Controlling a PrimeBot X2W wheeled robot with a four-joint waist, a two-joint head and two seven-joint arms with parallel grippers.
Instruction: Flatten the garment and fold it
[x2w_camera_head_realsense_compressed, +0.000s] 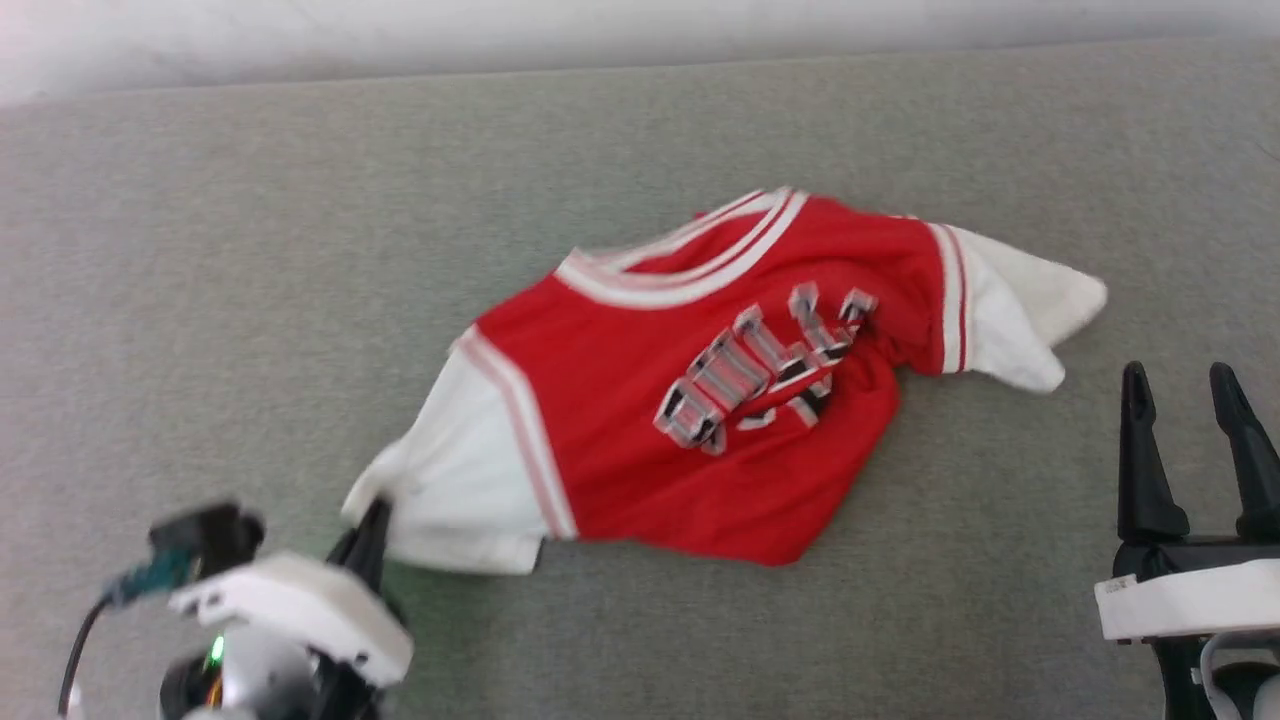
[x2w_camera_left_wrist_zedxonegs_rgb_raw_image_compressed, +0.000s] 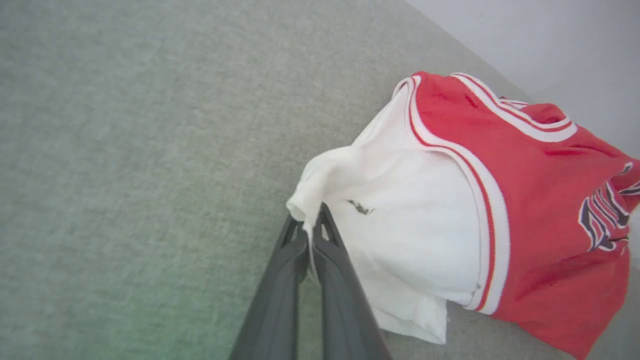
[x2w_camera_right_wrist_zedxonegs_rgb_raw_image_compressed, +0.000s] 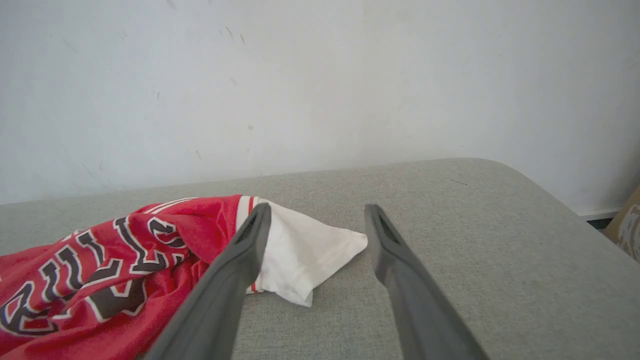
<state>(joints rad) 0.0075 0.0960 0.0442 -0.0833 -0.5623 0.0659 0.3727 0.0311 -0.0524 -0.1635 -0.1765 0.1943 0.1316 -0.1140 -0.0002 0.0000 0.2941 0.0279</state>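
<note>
The left gripper (x2w_camera_left_wrist_zedxonegs_rgb_raw_image_compressed: 311, 222) is clenched on the outermost corner of one white sleeve (x2w_camera_left_wrist_zedxonegs_rgb_raw_image_compressed: 400, 225), with a fold of the cloth pinched between its two dark fingertips and drawn up into a small peak. From that pinch the garment (x2w_camera_head_realsense_compressed: 700, 400), a red jersey T-shirt, spreads away ahead of the gripper and to its right. It lies rumpled and slantwise on the grey upholstered surface (x2w_camera_head_realsense_compressed: 200, 250), chest side up. Its striped collar (x2w_camera_head_realsense_compressed: 680, 260) lies on the side away from both grippers, and the black, white-outlined lettering (x2w_camera_head_realsense_compressed: 760, 370) is creased. The other white sleeve (x2w_camera_head_realsense_compressed: 1010, 310) is crumpled to a point just ahead and to the left of the right gripper (x2w_camera_head_realsense_compressed: 1180, 375). That gripper is released, fingers spread wide and touching no cloth.
</note>
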